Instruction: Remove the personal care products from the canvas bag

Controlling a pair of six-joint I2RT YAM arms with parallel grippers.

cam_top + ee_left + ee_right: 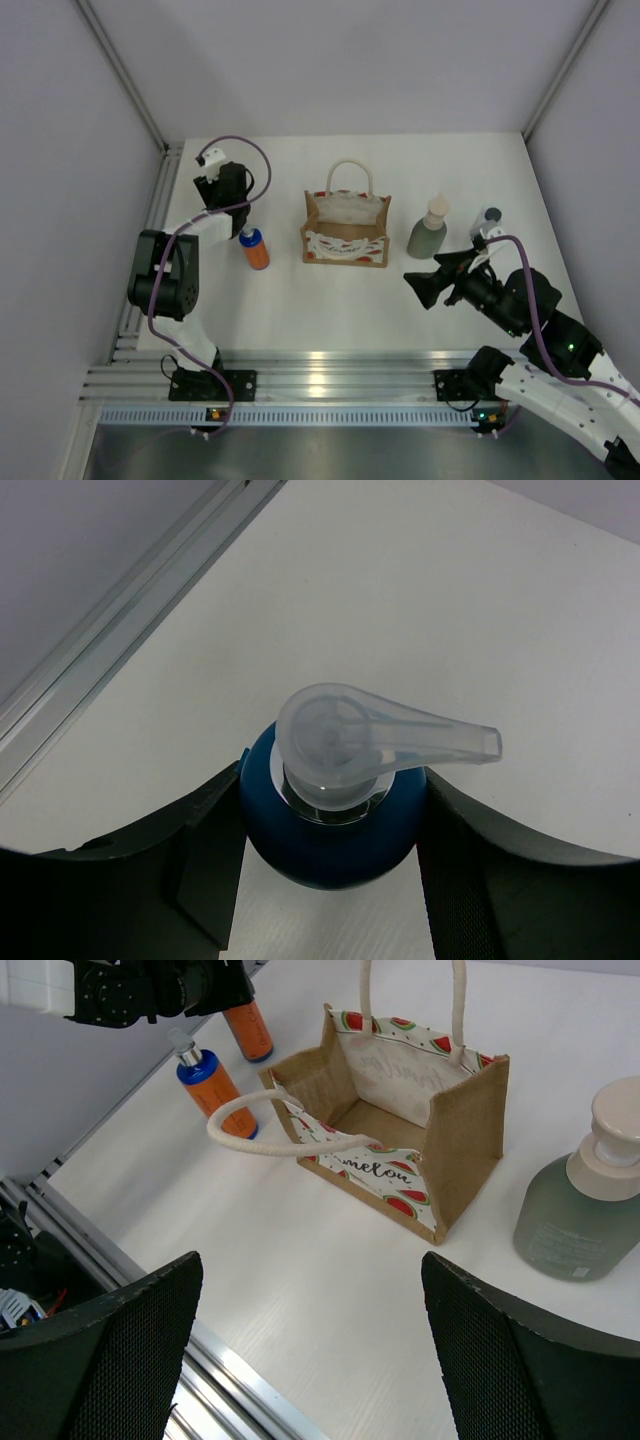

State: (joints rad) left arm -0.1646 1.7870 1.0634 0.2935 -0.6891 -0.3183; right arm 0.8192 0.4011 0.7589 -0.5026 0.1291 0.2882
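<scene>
Left gripper clamped on a bottle, right gripper spread wide and empty.
Near the white table's far-left corner, the left gripper pinches the blue cap of an orange pump bottle. A second orange bottle stands in front of it, left of the tan canvas bag, which is upright mid-table. A grey-green bottle with a beige cap stands just right of the bag. The right gripper hovers nearby.

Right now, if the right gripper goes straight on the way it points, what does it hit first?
Probably nothing on the table: the open right gripper points almost level, high above it. If tilted down it could touch the table first; depth is unclear.
</scene>
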